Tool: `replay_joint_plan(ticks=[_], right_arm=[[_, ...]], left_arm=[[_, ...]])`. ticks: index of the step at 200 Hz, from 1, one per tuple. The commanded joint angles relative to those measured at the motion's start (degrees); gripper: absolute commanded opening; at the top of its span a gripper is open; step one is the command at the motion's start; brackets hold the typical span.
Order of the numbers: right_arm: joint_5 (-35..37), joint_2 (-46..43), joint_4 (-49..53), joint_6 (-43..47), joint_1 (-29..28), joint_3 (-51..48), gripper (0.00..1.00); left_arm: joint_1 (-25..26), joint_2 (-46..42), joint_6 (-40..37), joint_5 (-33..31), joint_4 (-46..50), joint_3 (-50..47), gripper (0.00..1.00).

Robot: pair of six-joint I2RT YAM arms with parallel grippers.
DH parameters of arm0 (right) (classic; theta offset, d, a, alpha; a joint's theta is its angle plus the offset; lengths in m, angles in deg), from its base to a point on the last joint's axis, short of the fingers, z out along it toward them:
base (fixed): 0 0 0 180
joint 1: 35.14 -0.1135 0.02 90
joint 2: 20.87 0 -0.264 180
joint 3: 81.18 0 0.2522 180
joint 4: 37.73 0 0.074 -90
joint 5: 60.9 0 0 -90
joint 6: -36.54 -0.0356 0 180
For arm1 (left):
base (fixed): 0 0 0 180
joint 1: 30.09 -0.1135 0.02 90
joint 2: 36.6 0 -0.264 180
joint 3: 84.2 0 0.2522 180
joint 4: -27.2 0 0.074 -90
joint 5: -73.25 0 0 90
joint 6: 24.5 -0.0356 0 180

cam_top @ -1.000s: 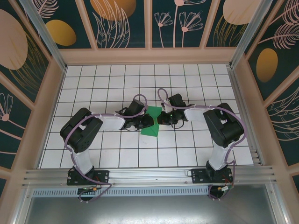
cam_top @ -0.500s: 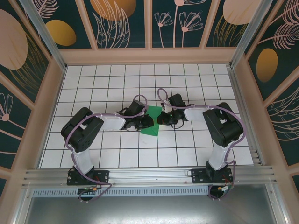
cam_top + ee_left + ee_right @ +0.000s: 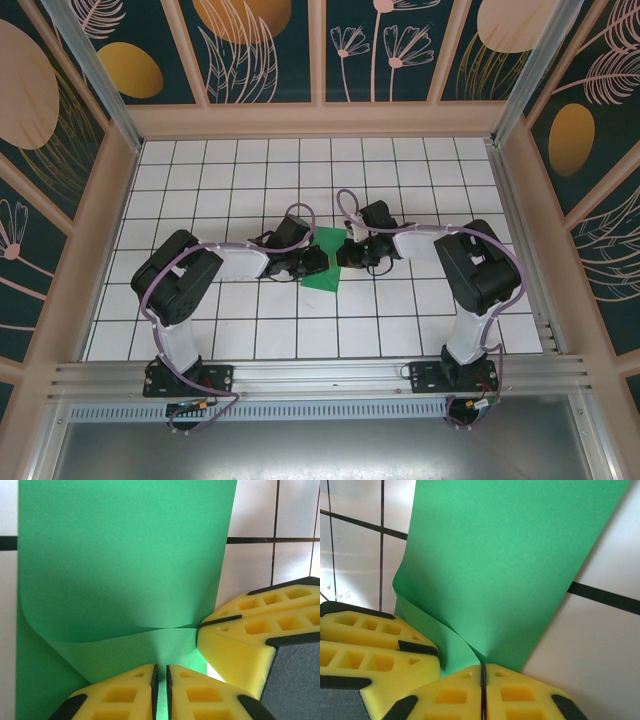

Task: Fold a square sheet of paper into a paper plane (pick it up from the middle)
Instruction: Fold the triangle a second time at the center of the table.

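In the top view nothing has visibly shifted since a second ago. The left gripper (image 3: 312, 263) stays pinched narrow on the square sheet of paper (image 3: 323, 275), which lies mid-table (image 3: 250, 180) between the arms, one layer curling upward. Just beside it, the right gripper (image 3: 347, 252) clamps the same curled edge, jaws together
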Motion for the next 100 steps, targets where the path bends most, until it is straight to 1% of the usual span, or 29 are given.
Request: replay_joint_plan(ticks=[1, 18, 39, 52, 69, 100], right_arm=[[4.0, -1.2, 2.9, 0.1, 0.3, 1.6, 0.17], [4.3, -2.5, 2.3, -1.6, 0.3, 1.3, 0.28], [4.8, -4.7, 0.6, -3.6, 0.6, 0.0, 0.3], [5.2, -5.8, -0.1, -4.5, 0.8, -0.8, 0.29], [5.5, -7.0, -0.7, -5.1, 0.8, -1.6, 0.25], [1.5, -6.5, -2.2, -5.5, 0.5, -2.5, 0.15]], left_arm=[[0.2, 1.6, 0.0, -2.0, 4.3, 0.2, 0.17], [0.2, 1.6, 0.6, -2.3, 4.4, 0.0, 0.17], [0.2, 1.7, 1.1, -2.6, 4.5, -0.3, 0.17], [0.2, 1.7, 1.2, -2.9, 4.7, -0.4, 0.16], [0.2, 1.7, 1.4, -3.2, 5.0, -0.4, 0.16], [0.2, 1.7, 1.9, -3.7, 4.9, -0.6, 0.15]])
